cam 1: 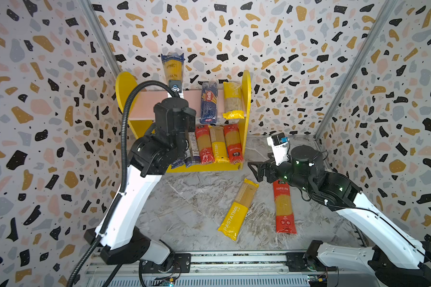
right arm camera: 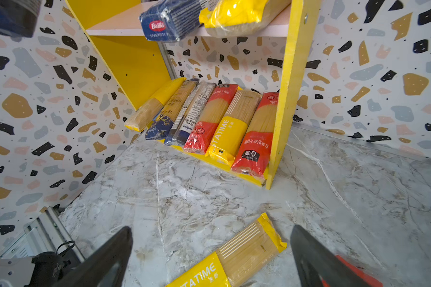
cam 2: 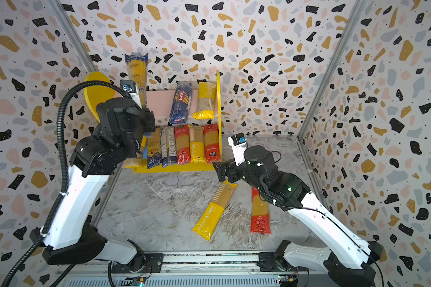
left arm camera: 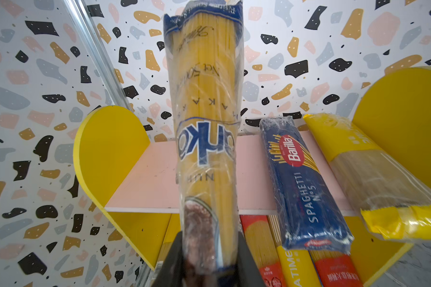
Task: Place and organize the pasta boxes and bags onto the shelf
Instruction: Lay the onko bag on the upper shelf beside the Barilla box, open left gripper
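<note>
Left wrist: left gripper [left arm camera: 208, 261] clamps crinkly clear spaghetti pack [left arm camera: 204, 99]; right gripper [right arm camera: 212, 229] gapes, seemingly empty.

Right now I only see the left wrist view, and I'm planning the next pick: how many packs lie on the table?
Observer: Two, besides your held pack: a yellow PASTATIME pack and a red pack lie flat on the marble table before the shelf.
Operator: Is the right end effector free?
Observer: Yes, the right end effector is open and empty, above the table near the yellow pack.
Operator: Room on the bottom tier?
Observer: Six packs lie side by side across it.
</note>
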Controlling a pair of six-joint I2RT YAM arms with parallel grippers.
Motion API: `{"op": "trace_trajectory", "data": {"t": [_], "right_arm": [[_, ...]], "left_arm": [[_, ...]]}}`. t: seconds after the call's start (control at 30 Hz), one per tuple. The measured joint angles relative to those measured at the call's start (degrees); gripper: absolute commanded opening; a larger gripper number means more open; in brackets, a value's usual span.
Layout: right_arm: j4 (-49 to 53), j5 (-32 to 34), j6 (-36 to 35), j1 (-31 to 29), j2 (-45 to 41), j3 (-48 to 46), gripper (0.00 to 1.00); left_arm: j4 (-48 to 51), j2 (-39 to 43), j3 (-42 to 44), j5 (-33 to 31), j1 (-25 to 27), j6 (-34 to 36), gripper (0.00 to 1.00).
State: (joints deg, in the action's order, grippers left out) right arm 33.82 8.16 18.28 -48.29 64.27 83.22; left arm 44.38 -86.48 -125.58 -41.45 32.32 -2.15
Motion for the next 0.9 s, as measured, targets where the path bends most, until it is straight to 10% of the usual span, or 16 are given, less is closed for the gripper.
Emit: {"op": "trace_trajectory", "data": {"t": [0.7, 0.9], "right_arm": [[0.2, -3.3, -0.2, 8.1, 4.9, 1.5, 0.99], [0.1, -4.8, -0.5, 9.2, 6.4, 1.5, 0.99]], "left_arm": [[0.9, -16.2, -8.4, 22.5, -14.7, -3.6, 0.00], [-2.4, -16.1, -7.7, 23.3, -15.0, -3.8, 0.59]]}}
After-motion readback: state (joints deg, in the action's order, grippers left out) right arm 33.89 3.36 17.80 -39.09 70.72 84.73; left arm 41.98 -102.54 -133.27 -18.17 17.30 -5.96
